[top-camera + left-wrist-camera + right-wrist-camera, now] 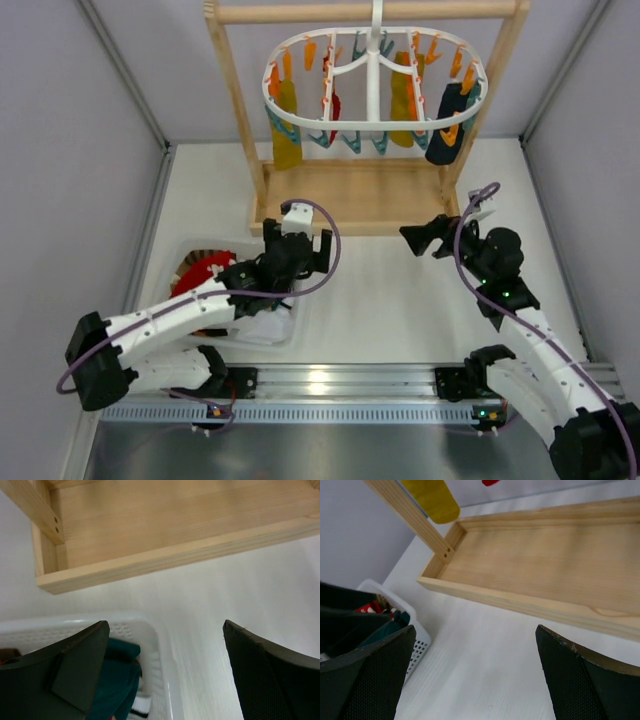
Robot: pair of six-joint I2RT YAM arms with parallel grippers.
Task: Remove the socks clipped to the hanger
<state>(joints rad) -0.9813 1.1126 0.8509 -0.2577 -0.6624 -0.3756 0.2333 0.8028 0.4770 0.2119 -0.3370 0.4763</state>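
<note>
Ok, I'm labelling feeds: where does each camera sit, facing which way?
Top external: above and behind, looking down at the hanger; left arm and right arm show.
Left wrist: on the left arm, facing the wooden rack base and white basket; open left gripper shows.
Right wrist: on the right arm, facing that base and a yellow sock; open right gripper shows.
Both wrist views share base and basket.

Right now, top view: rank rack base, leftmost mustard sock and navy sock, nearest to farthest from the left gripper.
1. rack base, just ahead of left gripper.
2. leftmost mustard sock, hanging far left.
3. navy sock, hanging far right.
</note>
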